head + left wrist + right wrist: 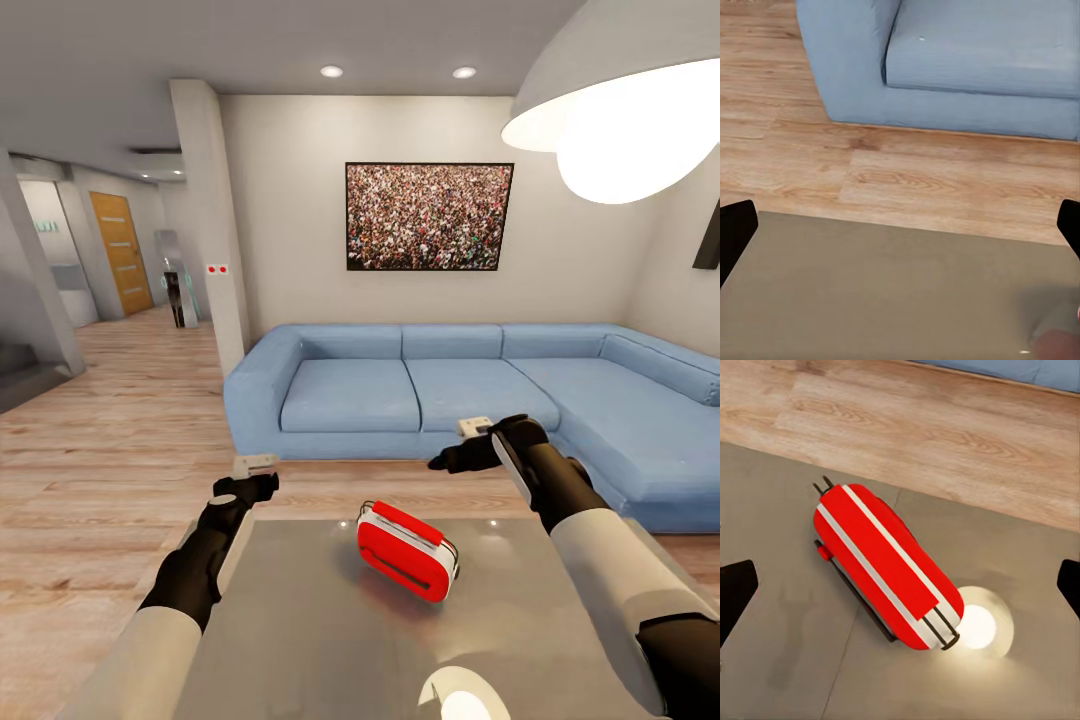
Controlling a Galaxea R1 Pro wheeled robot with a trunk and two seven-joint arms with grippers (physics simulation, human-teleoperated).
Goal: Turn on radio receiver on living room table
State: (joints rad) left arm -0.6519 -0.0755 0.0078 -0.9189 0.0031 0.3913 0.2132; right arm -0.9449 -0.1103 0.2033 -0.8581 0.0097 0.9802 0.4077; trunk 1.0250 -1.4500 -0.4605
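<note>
Grey tabletop [300, 640] carries the red radio [406, 551], lying tilted near its middle. Both arms reach over the near edge toward the blue sofa [480, 390]. Right gripper [455, 460] hangs above and beyond the radio, fingers spread wide. Left gripper [250, 478] hovers over the tabletop's far-left edge, also wide and empty.
</note>
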